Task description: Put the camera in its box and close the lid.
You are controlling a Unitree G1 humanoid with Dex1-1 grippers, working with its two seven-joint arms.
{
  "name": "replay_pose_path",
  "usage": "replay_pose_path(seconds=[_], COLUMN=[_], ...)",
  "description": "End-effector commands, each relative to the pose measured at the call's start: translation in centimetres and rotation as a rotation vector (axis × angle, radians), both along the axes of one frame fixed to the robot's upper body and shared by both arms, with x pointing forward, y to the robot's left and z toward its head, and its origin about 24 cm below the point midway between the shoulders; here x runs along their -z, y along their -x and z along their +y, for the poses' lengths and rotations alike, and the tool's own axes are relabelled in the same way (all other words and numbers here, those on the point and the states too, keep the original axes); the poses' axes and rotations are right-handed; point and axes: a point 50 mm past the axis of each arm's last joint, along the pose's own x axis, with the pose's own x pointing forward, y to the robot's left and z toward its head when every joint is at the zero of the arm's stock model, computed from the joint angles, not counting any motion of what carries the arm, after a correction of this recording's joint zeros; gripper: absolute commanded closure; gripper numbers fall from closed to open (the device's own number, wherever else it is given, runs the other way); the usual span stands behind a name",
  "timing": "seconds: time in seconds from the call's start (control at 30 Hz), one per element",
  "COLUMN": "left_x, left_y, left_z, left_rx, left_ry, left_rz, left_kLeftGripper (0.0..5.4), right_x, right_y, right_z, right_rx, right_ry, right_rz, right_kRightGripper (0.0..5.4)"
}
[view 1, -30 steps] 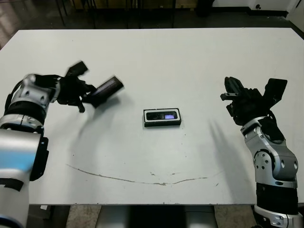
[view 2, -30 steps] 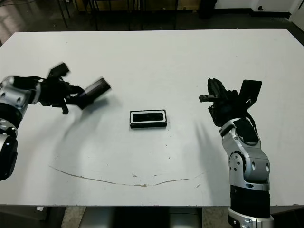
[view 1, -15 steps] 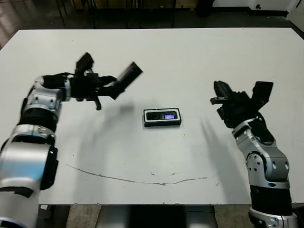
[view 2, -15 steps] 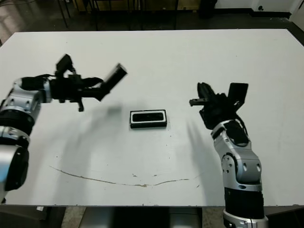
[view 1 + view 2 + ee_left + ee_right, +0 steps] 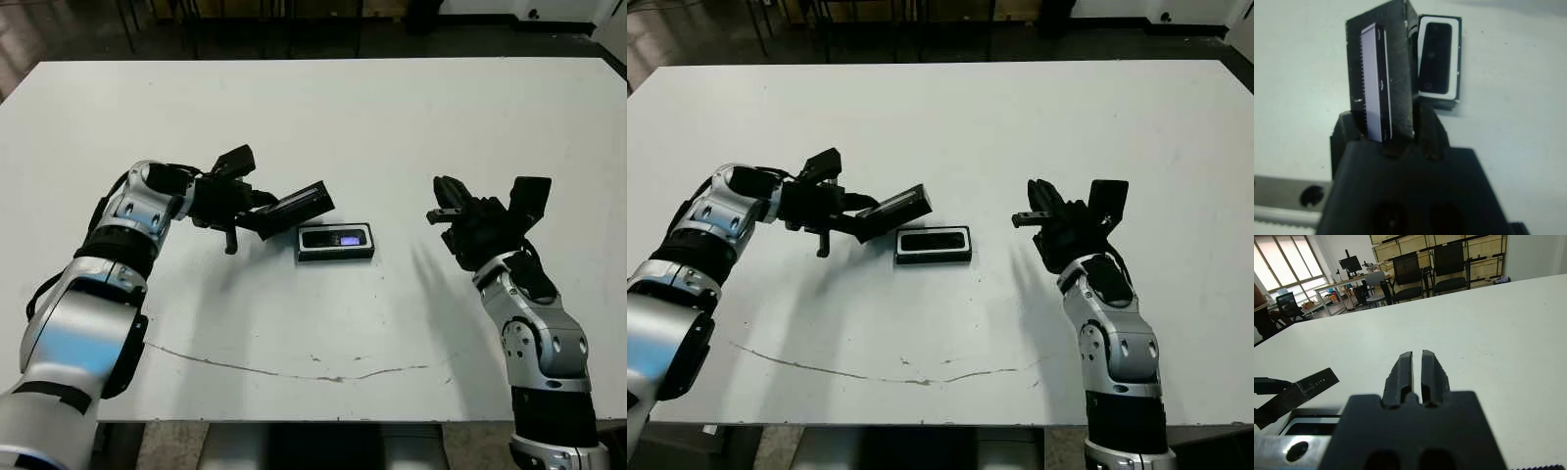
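While the camera [image 5: 334,238] fills the box [image 5: 334,254], the left gripper [image 5: 257,217] grips the lid [image 5: 295,208]

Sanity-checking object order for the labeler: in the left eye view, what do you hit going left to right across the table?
Left gripper → lid, held in it → box with the camera in it → right gripper.

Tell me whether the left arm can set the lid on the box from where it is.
Probably yes: the left tool grips the lid just beside the box, which lies open with the camera inside and nothing between them.
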Motion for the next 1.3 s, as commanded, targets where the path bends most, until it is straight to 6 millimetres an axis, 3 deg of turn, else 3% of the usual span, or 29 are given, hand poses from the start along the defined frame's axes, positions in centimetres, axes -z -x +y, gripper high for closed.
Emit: replay_pose_path(seconds=[0.03,0.73,1.0,1.3], left_x=[1.1,0.7,2.2,4.0], left_y=[0.3,2.0,2.2,3.3], left_z=[-0.2,-1.2,-2.0,-4.1], left_rx=[0.013,0.148,0.089,0.041], left_ry=[-0.054,0.025,-0.022,-0.116], left_rz=[0.044,0.112,0.152,0.047], left_kLeftGripper=[4.86,4.86,4.86,4.86], right_x=[0.7,0.7,0.7,0.7], right_y=[0.2,0.1,0.1,0.1], right_z=[-0.4,-0.4,-0.6,-0.6], right_rx=[0.012,0.017,0.019,0.020], right_ry=[0.000,0.003,0.005,0.000], right_rz=[0.022,0.023,0.020,0.019], right_kRightGripper=[5.40,5.40,5.40,5.40])
